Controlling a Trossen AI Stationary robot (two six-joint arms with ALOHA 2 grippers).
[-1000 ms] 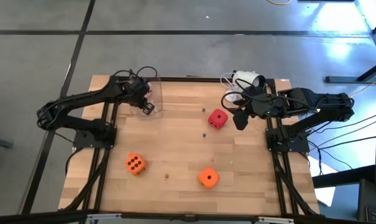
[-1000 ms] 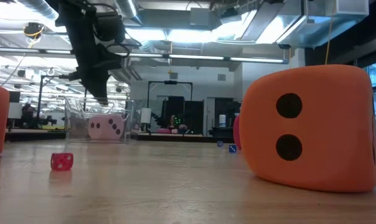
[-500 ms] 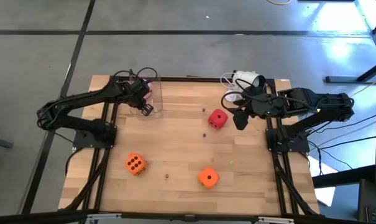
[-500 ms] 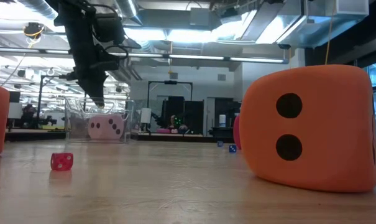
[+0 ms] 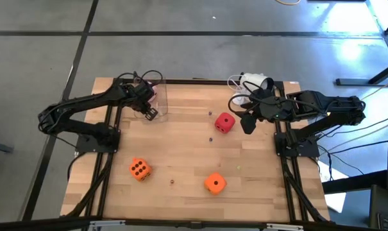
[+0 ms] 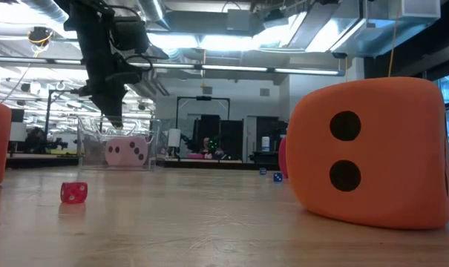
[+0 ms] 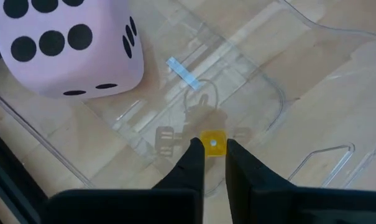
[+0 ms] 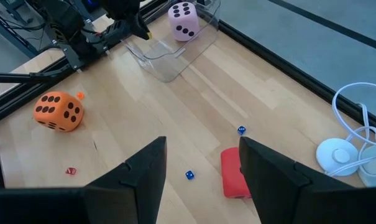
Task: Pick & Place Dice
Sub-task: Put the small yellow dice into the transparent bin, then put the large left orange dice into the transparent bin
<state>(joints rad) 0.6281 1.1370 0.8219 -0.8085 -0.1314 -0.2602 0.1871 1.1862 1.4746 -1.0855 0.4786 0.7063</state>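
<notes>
My left gripper (image 5: 151, 111) (image 7: 214, 155) hangs over a clear plastic container (image 5: 158, 96) (image 7: 287, 93) at the table's far left, nearly shut above a tiny yellow die (image 7: 213, 143). The pale pink die (image 7: 63, 43) (image 6: 126, 152) rests on the container's floor. My right gripper (image 5: 248, 123) (image 8: 203, 180) is open and hovers just right of the red die (image 5: 224, 122) (image 8: 236, 174), touching nothing. Two orange dice (image 5: 140, 169) (image 5: 214, 183) sit on the wood near the near edge; one of them (image 6: 372, 148) fills the low view's right side. My left gripper holds nothing between its two fingertips (image 7: 195, 155). The fingers come from above, pointing down. The yellow die lies on the floor of the clear container.
Tiny dice lie scattered on the table: a red one (image 6: 73, 192), blue ones (image 8: 241, 130) (image 8: 189, 175) and an orange one (image 8: 80, 95). A white device with cable (image 5: 254, 81) sits at the far edge. Bare wood lies between the large dice.
My left gripper has drifted slightly toward the table's left, staying over the clear container with its fingers nearly shut above the yellow die. The large dice have kept their places.
</notes>
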